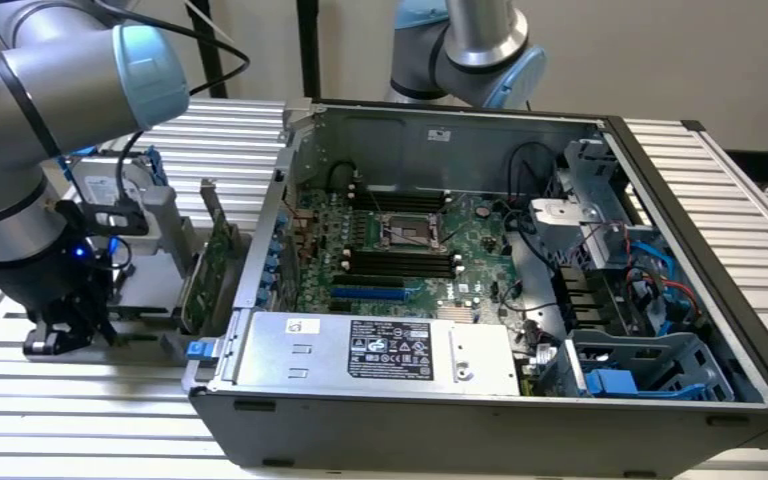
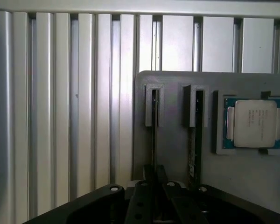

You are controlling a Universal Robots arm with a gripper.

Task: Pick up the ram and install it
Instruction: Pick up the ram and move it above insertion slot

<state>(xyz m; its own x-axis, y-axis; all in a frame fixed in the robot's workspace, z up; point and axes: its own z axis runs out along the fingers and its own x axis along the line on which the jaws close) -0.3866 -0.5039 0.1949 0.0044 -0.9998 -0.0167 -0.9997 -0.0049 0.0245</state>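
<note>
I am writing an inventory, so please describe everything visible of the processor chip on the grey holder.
The processor chip is square, with a silver metal lid bearing faint print and a teal board edge around it. It lies flat, lid toward the wrist camera, in a recess of the grey holder, beside two slots. Only the holder touches it.

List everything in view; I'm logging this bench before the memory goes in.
table: one, silver slats, under everything.
computer case: one, grey, open, centre.
motherboard: one, green, inside the case.
power supply: one, silver, case's near side.
drive cage: one, blue, inside the case.
holder: one, grey, beside the case.
ram: two, dark edges, one in each holder slot.
card: one, green, upright in the holder.
processor: one, silver, in the holder's recess.
arms: two, grey and blue, one over the holder, one behind the case.
gripper: one, black, lined up with one ram.
</note>
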